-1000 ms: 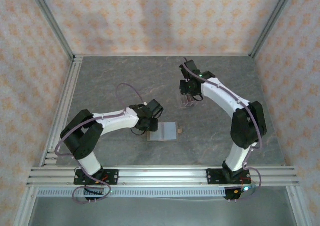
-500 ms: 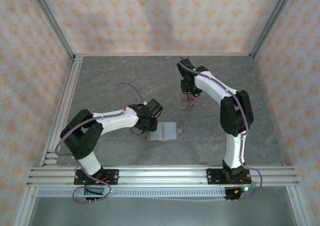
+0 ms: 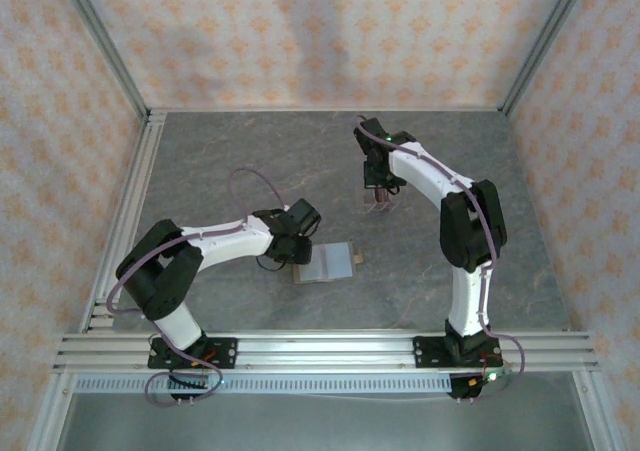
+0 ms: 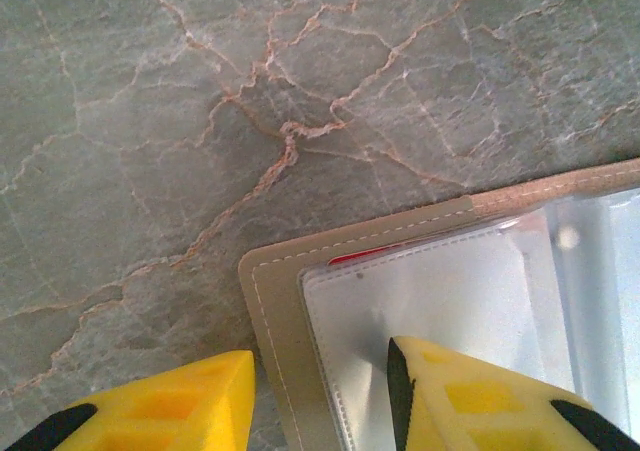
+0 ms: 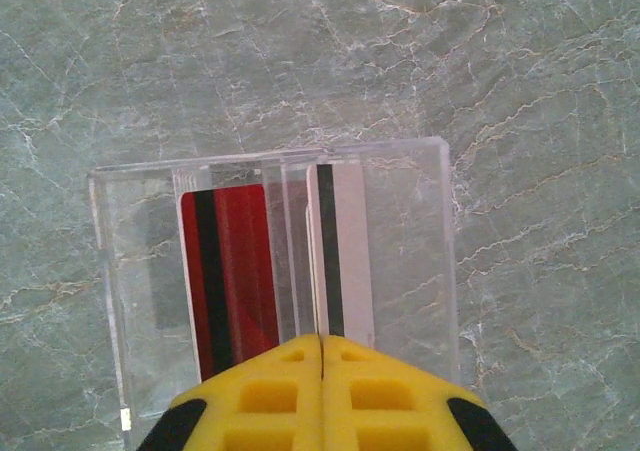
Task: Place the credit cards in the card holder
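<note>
Right wrist view: two credit cards (image 5: 230,271) are found untransferred in the clear stand (image 5: 420,221), one apparently pinched by the closed right gripper (image 5: 322,356) (card holder (image 4: 275,301) laid open beneath the parted left gripper (image 4: 318,361)).

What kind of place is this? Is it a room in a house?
Probably a robot test booth, not a home: two white-and-black robot arms bolted to a silver metal rail, on a grey marbled tabletop boxed in by orange-patterned wall panels.
</note>
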Robot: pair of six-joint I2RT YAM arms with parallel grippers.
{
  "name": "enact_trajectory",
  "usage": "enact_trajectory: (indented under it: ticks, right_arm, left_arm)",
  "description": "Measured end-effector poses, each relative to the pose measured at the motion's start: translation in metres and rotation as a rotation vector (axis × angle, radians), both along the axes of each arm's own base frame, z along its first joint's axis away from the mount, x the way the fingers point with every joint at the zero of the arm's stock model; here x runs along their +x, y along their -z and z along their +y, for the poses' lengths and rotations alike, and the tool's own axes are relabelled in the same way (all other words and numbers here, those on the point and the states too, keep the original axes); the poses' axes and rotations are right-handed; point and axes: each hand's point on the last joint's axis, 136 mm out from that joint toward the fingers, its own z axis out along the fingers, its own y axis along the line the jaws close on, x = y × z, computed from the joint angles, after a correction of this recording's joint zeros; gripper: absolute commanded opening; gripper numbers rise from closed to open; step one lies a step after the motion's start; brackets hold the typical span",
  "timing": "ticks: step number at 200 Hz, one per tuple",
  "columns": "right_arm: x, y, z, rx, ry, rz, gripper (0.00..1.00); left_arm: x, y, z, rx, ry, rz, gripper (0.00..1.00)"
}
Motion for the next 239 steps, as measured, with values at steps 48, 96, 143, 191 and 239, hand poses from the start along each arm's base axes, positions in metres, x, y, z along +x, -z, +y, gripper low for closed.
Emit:
enact_trajectory:
  ticks: [48,96,143,191,239]
  right_arm:
    - [-0.001,-0.003,-0.003,-0.019,-0.01,0.0,0.0]
    - [-0.008,-0.056,-0.002,0.016,-0.035,-0.099,0.0]
    - [-0.051,-0.115,0.04,0.214,-0.19,-0.256,0.0]
    - [-0.103,-0.074,0.071,0.517,-0.264,-0.204,0.0]
    - [-0.137,-0.036,0.112,0.697,-0.331,-0.118,0.0]
  left_arm:
    - [-0.001,0.0,-0.001,-0.01,0.002,0.006,0.4]
    - [-0.001,0.0,-0.001,-0.018,0.001,0.012,0.4]
    - [-0.001,-0.005,-0.002,-0.029,0.001,0.003,0.4]
    - [0.001,-0.016,-0.004,-0.05,0.001,-0.022,0.42]
    - [0.001,-0.009,-0.003,-0.032,0.001,-0.005,0.36]
